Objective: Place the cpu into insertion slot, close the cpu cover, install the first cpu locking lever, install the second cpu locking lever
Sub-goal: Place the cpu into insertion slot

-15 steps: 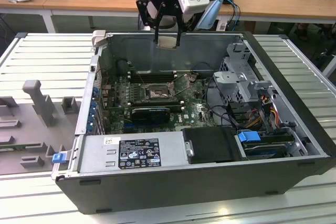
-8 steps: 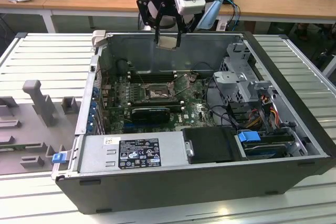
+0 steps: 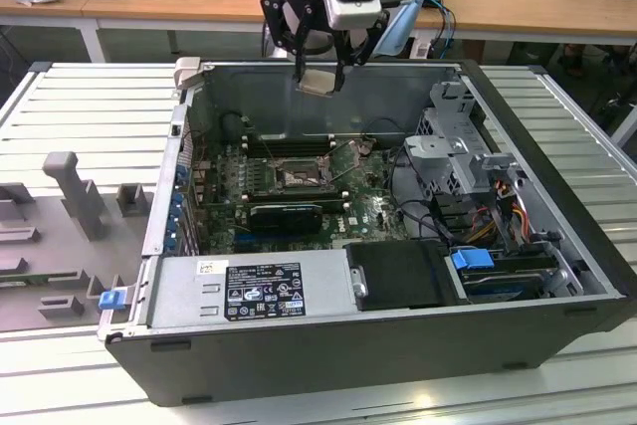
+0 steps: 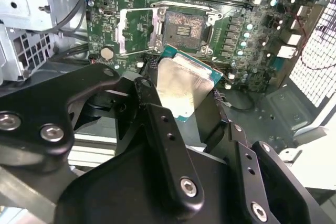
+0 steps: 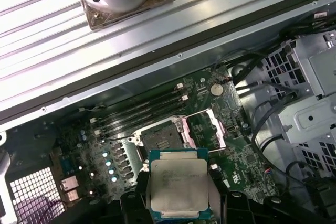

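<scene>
The hand (image 3: 320,79) is closed part-way on the chip (image 3: 320,84), its two black fingers (image 4: 148,94) pinching opposite edges of the pale metal square. In the exterior view the chip hangs slightly tilted in front of the far wall of the open computer case (image 3: 557,276), which lies on its side on the ribbed metal bench (image 3: 582,116).

In both wrist views the chip (image 5: 178,186) has its metal top facing the camera. The spots where the fingers meet its edges are hidden behind the chip and the finger links, and one edge of the chip is cut off by the frame in the first wrist view.

The socket (image 5: 160,139) sits well below the hand on the green circuit board (image 5: 247,156), apart from the chip and uncovered. Its cover frame (image 5: 207,128) is swung open just beside it. In the second wrist view the socket (image 4: 184,27) lies beyond the chip (image 4: 181,85), with the cover frame (image 4: 137,31) alongside. The thin wire levers around the socket are hard to make out.
</scene>
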`<state>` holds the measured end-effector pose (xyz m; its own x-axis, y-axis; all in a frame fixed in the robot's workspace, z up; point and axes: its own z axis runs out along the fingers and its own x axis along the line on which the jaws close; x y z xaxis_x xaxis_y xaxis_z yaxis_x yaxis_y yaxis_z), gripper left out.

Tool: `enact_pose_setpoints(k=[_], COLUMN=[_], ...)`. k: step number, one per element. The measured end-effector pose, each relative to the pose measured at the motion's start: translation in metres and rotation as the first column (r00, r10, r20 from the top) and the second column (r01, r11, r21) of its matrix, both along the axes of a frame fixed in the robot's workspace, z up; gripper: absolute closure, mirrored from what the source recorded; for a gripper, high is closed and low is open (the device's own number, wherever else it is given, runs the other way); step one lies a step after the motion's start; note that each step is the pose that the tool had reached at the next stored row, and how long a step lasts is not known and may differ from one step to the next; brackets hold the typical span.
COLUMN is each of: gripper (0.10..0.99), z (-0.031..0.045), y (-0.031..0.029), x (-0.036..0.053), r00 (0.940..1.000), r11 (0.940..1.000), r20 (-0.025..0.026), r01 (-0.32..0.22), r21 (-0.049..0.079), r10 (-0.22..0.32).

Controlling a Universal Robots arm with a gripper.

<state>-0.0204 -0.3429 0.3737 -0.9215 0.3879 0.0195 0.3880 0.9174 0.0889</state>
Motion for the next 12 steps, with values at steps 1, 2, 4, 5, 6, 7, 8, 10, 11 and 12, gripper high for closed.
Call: enact_pose_setpoints(k=[1,2,4,5,6,7,8,10,11,12], gripper=[0.557,0.557,0.557,0.557,0.557,0.557,0.557,0.557,0.557,0.557], z=[-0.0003,-0.0005,-0.0007,-0.0007,-0.0008,-0.0009,-0.001,-0.0013,-0.0014,-0.0015], y=[0.0,0.0,0.0,0.0,0.0,0.0,0.0,0.0,0.0,0.0], x=[0.0,0.0,0.0,0.0,0.0,0.0,0.0,0.0,0.0,0.0], r00=[0.9998,0.9993,0.9987,0.9983,0.9978,0.9973,0.9968,0.9942,0.9932,0.9923], r11=[0.9998,0.9993,0.9987,0.9983,0.9978,0.9973,0.9968,0.9942,0.9932,0.9923], r20=[0.0,0.0,0.0,0.0,0.0,0.0,0.0001,0.0,0.0001,0.0], r01=[0.018,0.038,0.051,0.059,0.066,0.073,0.08,0.108,0.117,0.124], r21=[0.0,0.0,0.0,0.0,0.0,0.0,0.0,0.0,0.0,0.0], r10=[-0.018,-0.038,-0.051,-0.059,-0.066,-0.073,-0.08,-0.108,-0.117,-0.124])
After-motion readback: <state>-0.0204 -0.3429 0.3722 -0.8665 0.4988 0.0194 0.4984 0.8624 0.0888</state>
